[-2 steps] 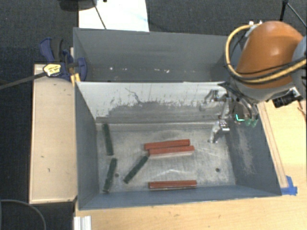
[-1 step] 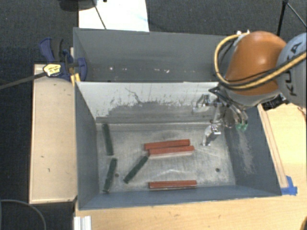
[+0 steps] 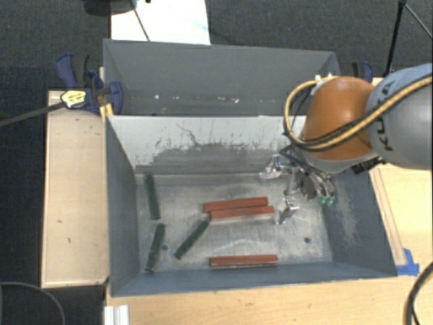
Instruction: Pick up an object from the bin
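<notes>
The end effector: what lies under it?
The end effector hangs at the right end of two red-brown bars lying side by side. Anything beneath its orange cover is hidden.

Robotics lab: industrial arm (image 3: 406, 114) over a scuffed grey metal bin (image 3: 216, 80), cables (image 3: 27, 116) on dark carpet (image 3: 40, 26).

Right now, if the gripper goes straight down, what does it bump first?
The gripper would probably hit the right end of the paired red-brown bars, or bare bin floor beside them; depth unclear.
</notes>
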`<state>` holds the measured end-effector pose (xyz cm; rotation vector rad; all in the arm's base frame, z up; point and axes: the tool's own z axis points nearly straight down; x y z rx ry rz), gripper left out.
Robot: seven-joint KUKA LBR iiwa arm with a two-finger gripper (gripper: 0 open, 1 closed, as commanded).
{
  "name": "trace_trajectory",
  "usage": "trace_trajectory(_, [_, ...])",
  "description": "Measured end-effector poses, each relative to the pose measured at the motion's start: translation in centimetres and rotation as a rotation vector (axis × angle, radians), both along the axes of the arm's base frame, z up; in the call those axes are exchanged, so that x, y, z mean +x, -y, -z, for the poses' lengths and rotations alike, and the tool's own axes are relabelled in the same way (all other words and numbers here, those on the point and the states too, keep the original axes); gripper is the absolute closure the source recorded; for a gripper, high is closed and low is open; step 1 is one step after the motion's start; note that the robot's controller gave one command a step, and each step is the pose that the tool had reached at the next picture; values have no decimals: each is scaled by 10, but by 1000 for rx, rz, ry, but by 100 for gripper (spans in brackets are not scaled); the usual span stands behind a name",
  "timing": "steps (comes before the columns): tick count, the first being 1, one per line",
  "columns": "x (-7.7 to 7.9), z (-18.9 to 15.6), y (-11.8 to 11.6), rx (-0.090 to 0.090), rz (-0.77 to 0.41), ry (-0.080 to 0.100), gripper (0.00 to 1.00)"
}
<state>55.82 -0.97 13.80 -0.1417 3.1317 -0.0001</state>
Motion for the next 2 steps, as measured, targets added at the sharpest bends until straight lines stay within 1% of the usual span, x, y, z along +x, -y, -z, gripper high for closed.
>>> trace_trajectory(1, [21,61,-18,1,32,11,100])
trace_trajectory(2, [21,61,-18,1,32,11,100])
